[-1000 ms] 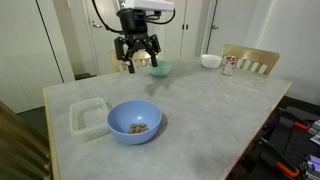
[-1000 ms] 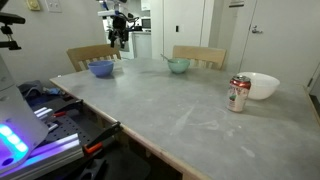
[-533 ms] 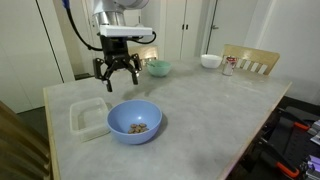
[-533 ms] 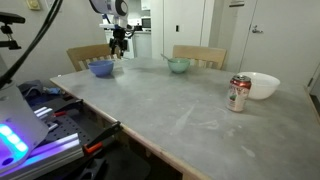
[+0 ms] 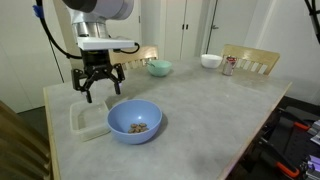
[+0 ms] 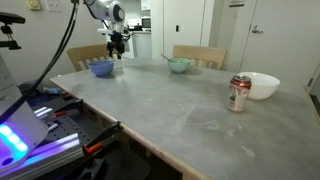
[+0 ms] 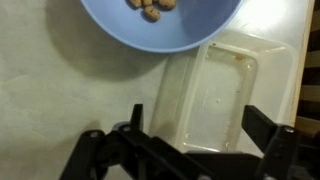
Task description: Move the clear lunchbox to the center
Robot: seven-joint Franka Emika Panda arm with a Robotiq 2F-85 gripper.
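The clear lunchbox (image 5: 86,119) is a shallow translucent square container near the table's corner, beside the large blue bowl (image 5: 134,121). My gripper (image 5: 98,92) hangs open just above it, empty. In the wrist view the lunchbox (image 7: 215,100) lies between my spread fingers (image 7: 198,135), with the blue bowl (image 7: 160,25) holding bits of food above it. In an exterior view the gripper (image 6: 115,45) is far away behind the blue bowl (image 6: 101,68); the lunchbox is hidden there. The table's center (image 5: 185,95) is bare grey speckled top.
A small teal bowl (image 5: 159,68), a white bowl (image 5: 210,61) and a soda can (image 5: 229,65) stand along the far side. Wooden chairs (image 5: 250,60) stand by the table. A chair back (image 5: 20,140) is near the lunchbox corner.
My gripper has moved from beside the teal bowl across the table and down, to just above the clear lunchbox. It stayed open. Nothing on the table moved.
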